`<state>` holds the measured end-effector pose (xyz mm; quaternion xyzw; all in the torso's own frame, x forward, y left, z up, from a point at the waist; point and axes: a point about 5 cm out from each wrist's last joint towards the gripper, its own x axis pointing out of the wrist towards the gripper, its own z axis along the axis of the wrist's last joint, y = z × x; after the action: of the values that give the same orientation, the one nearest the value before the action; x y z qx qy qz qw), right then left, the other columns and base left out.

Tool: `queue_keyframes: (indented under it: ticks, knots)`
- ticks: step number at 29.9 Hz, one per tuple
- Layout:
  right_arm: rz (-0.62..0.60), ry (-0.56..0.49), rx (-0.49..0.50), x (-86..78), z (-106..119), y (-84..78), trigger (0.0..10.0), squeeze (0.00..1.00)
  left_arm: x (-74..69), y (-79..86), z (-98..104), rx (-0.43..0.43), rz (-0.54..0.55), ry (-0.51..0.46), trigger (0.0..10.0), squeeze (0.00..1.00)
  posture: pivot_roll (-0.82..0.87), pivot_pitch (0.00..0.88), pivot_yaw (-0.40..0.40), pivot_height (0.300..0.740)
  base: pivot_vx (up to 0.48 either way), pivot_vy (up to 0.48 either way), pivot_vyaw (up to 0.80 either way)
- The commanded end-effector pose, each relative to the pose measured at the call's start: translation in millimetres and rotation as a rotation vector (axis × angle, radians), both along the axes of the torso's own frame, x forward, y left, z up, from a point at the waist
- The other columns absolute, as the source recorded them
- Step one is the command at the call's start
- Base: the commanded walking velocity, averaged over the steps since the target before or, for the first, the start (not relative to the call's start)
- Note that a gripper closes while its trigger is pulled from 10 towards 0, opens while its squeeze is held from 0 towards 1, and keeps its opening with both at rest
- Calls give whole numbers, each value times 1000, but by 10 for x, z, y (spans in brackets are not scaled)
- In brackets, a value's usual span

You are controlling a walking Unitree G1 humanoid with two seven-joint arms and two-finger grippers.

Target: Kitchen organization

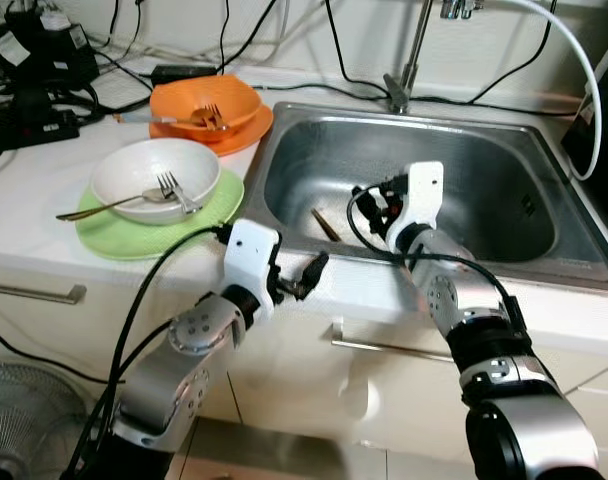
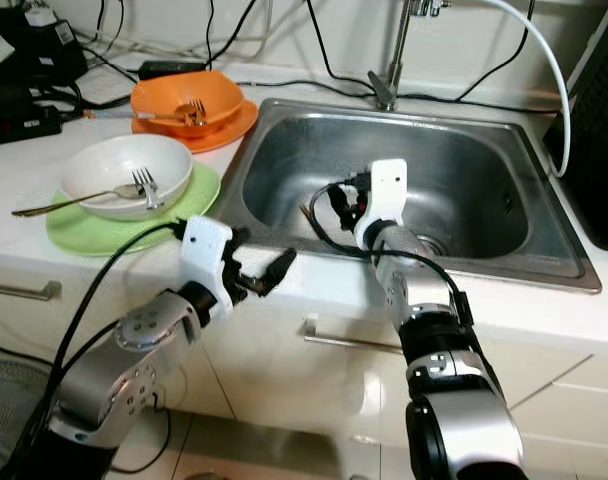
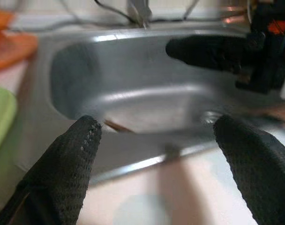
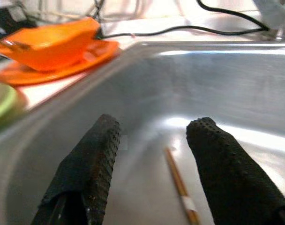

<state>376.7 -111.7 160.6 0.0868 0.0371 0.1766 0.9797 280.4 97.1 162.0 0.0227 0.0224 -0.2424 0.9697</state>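
A brown chopstick [image 1: 325, 225] lies on the floor of the steel sink [image 1: 284, 150], near its left wall. My right gripper [image 1: 372, 207] hangs inside the sink just right of it, open; in the right wrist view the chopstick [image 4: 180, 187] lies between and beyond the fingers [image 4: 98, 154]. My left gripper [image 1: 304, 278] is open with nothing in it, over the counter's front edge at the sink's left corner. A white bowl [image 1: 124, 170] holding a fork [image 1: 174, 190] and a spoon [image 1: 104, 207] sits on a green plate [image 1: 209, 205]. An orange bowl [image 1: 184, 100] with a fork stands on an orange plate [image 1: 249, 130].
The faucet [image 1: 409, 60] rises behind the sink, and a white hose [image 1: 584, 70] curves down at the right. Black cables and a power strip [image 1: 34, 125] crowd the back left of the counter. Drawer handles [image 1: 34, 292] run below the edge; a fan [image 1: 14, 420] stands on the floor.
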Motion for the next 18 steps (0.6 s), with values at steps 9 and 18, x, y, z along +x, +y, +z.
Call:
queue_keyframes:
  ticks: [9,18]
  knots:
    - [-7,47,1,-47,-42,-108,10000,0,51,27,203,117,51,-219,10000,733,-27,24,-3,740,0,0,0]
    - [74,84,155,-91,-13,-17,10000,0,67,53,449,185,94,-403,10000,0,-27,26,-7,740,0,0,0]
